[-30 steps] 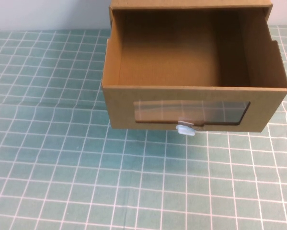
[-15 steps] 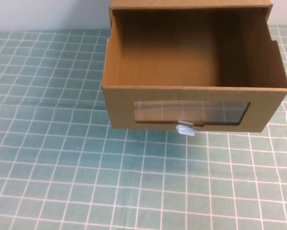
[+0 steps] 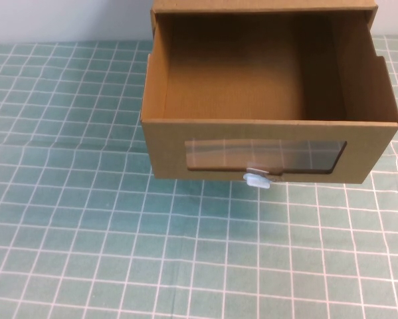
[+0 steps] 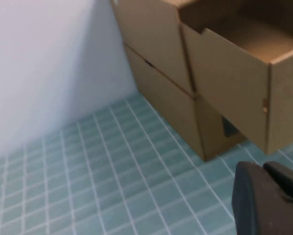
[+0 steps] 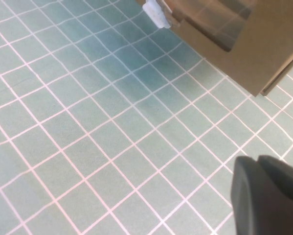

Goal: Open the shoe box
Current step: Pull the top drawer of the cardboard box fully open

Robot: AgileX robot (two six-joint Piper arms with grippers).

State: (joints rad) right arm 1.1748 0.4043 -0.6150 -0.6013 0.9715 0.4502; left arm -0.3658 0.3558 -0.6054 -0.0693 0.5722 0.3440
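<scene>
The brown cardboard shoe box [image 3: 265, 86] stands at the back of the table with its drawer [image 3: 268, 149] pulled out toward me and empty inside. The drawer front has a clear window [image 3: 265, 155] and a small white pull tab [image 3: 257, 179]. Neither arm appears in the high view. In the left wrist view my left gripper [image 4: 266, 169] hovers over the mat beside the box's left side [image 4: 185, 93], fingers pressed together, holding nothing. In the right wrist view my right gripper [image 5: 259, 161] is shut and empty above the mat, well back from the pull tab [image 5: 156, 13].
A teal cloth with a white grid [image 3: 119, 246] covers the table. A white wall [image 4: 43, 63] rises behind the box on the left.
</scene>
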